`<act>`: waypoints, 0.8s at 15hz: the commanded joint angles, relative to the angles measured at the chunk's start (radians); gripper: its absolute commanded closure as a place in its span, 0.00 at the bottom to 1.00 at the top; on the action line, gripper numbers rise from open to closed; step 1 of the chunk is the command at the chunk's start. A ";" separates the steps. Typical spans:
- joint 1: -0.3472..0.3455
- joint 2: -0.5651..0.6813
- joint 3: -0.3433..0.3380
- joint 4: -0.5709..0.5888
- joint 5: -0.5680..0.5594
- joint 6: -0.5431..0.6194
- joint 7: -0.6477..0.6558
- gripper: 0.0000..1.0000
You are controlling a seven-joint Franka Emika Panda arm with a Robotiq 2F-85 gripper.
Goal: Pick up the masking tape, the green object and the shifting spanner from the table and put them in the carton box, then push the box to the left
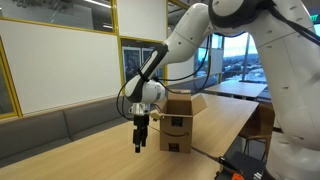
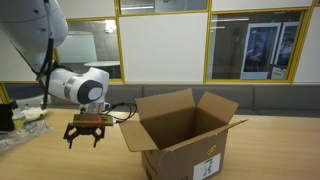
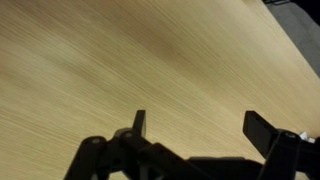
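The carton box (image 1: pixel 180 122) (image 2: pixel 190 130) stands on the light-wood table (image 1: pixel 90 155) (image 2: pixel 60 165) with its top flaps open; a black smile logo shows on its side in an exterior view. My gripper (image 1: pixel 140 146) (image 2: pixel 84 140) hangs just beside the box, pointing down, a little above the tabletop. Its jaws stand wide open with nothing between them. In the wrist view the gripper (image 3: pixel 200 122) frames only bare wood (image 3: pixel 120 60). The masking tape, the green object and the shifting spanner are out of view.
A grey bench (image 1: pixel 70 125) runs along the glass partition behind the table. More tables (image 1: pixel 240 90) stand further back. Crumpled plastic and dark items (image 2: pixel 20 125) lie at the table's edge. A black device (image 1: pixel 240 165) sits near the robot's base.
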 commanded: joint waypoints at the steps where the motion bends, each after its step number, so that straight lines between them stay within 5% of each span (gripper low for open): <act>1: 0.051 0.093 -0.041 0.068 -0.269 0.062 0.183 0.00; 12: 0.211 0.237 -0.273 0.158 -1.070 0.031 0.708 0.00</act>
